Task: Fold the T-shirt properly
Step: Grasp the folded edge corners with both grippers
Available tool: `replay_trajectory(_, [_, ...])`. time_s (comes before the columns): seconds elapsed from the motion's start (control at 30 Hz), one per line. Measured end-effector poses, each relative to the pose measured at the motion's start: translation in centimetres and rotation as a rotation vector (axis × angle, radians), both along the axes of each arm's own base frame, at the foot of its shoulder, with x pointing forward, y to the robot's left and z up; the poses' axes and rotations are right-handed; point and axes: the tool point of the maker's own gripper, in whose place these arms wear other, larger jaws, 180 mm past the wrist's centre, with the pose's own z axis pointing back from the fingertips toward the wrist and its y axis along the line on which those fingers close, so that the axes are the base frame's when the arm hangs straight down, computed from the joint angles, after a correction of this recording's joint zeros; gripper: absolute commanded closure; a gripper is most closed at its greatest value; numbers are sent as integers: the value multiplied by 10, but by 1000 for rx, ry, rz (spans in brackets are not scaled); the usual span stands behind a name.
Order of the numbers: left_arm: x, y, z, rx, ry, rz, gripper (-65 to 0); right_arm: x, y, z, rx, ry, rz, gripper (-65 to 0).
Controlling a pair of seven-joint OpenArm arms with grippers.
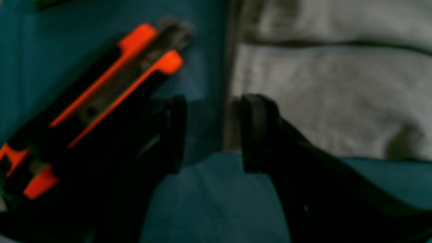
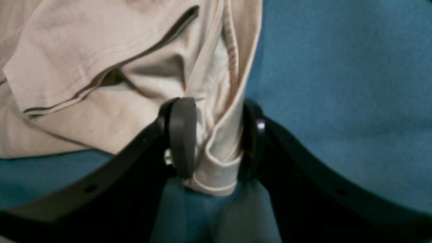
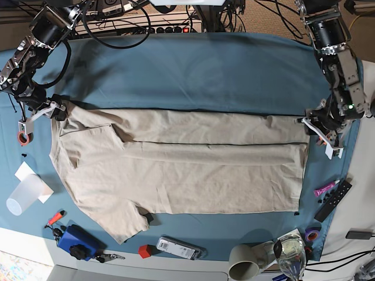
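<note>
The beige T-shirt (image 3: 181, 170) lies spread on the blue-teal table cloth (image 3: 205, 70), its far long edge folded over toward the middle. My right gripper (image 3: 58, 109), on the base view's left, is part open around a bunched fold of the T-shirt (image 2: 216, 152) at its far left corner; the right wrist view shows the fabric between the parted fingers. My left gripper (image 3: 309, 123) is at the shirt's far right corner. In the left wrist view it (image 1: 216, 135) is open, with the shirt's edge (image 1: 320, 94) just beyond and between the fingertips.
An orange-and-black object (image 1: 111, 87) lies beside my left gripper. A remote (image 3: 334, 200) and a pink item (image 3: 324, 188) lie at the right edge. A plastic cup (image 3: 23, 196), a blue object (image 3: 76, 241), a red block (image 3: 143, 252), a mug (image 3: 245, 261) and a glass (image 3: 290, 252) line the front.
</note>
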Motion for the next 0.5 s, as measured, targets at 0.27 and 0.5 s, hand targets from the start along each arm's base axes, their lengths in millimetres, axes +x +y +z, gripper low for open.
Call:
replay_trajectory(0.27, [3, -18, -6, -33, 14, -21, -267, 0, 0, 0, 0, 0, 0, -225])
replay_trajectory(0.5, [10, -42, -8, -100, -8, -32, -210, 0, 0, 0, 0, 0, 1, -222])
